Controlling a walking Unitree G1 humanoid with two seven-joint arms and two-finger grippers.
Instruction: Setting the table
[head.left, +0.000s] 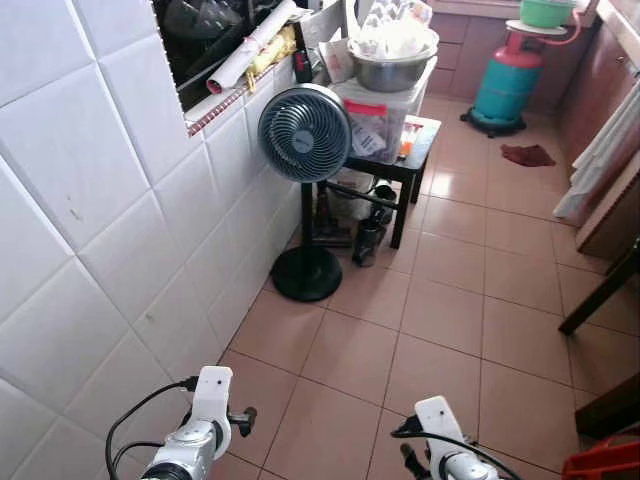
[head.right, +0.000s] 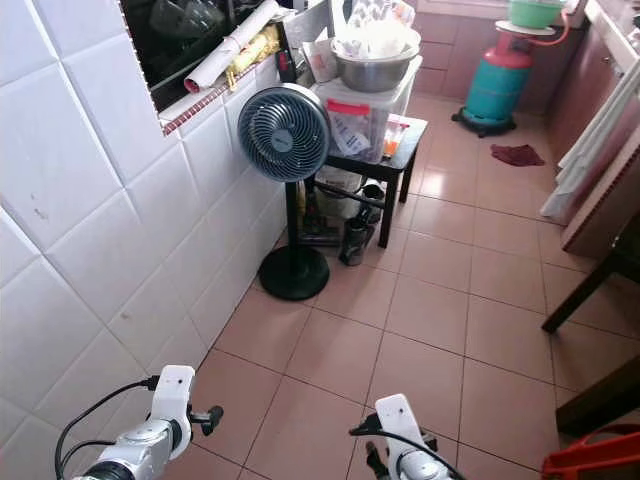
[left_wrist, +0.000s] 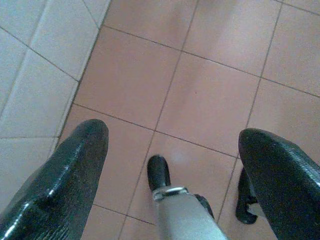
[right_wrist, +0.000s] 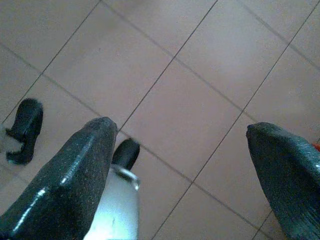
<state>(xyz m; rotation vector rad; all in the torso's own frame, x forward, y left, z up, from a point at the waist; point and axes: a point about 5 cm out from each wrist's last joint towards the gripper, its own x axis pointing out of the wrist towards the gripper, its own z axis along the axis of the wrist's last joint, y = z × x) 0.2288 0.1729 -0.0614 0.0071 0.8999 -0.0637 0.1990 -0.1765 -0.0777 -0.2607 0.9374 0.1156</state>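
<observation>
Robot is walking the tiled floor (head.left: 450, 310), seemingly searching for tableware; no grasp in hand. Left tool (left_wrist: 170, 165) and right tool (right_wrist: 180, 155) are hanging spread apart, empty. Steel bowl (head.left: 390, 68) is sitting far ahead on small tabletop (head.left: 425, 128); next calls for approaching.

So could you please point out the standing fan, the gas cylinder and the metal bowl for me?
standing fan (head.left: 304, 133), left eye view, centre of its round grille.
gas cylinder (head.left: 507, 82), left eye view, middle of its teal body.
metal bowl (head.right: 372, 71), right eye view, its outer wall.
</observation>
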